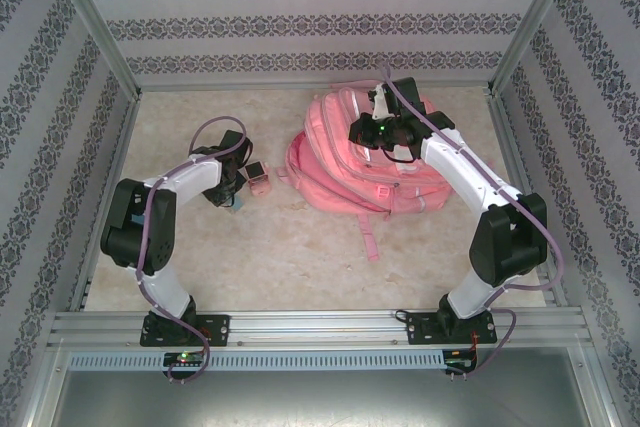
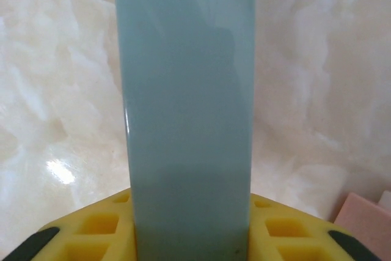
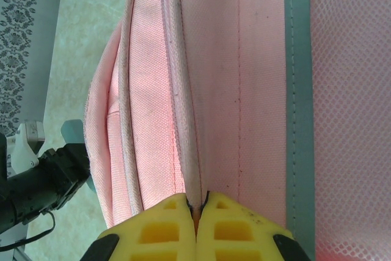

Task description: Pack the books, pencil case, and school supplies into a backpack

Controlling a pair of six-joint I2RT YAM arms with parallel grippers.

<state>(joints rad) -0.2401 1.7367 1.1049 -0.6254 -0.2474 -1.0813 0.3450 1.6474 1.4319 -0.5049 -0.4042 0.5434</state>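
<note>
- Backpack: we see it lying flat on the table, right of centre and toward the far side. One pink strap trails from it toward the near edge.
- From the right wrist we see the backpack up close. There are layered pink panels with pale piping, a grey-teal stripe and a mesh panel at the right.
- Right gripper: it sits over the far part of the backpack. In its own camera we find the right gripper with its yellow fingertips closed against each other, pressed at a seam of the pink fabric. We cannot tell whether a fold of cloth is pinched between them.
- Left gripper: it is low over the table, left of the backpack and well apart from it.
- In the left wrist view the left gripper is partly closed, with a glossy grey-teal slab standing between its yellow fingers. Both fingers lie against the slab's sides, so we read it as gripped. We cannot tell whether the slab is a book or a case.
- A sliver of the grey-teal slab shows under that gripper from above.
- Pinkish cube box: it rests on the table just right of the left gripper, between it and the backpack. We see a pink corner of the pinkish cube box at the lower right of the left wrist view.
</note>
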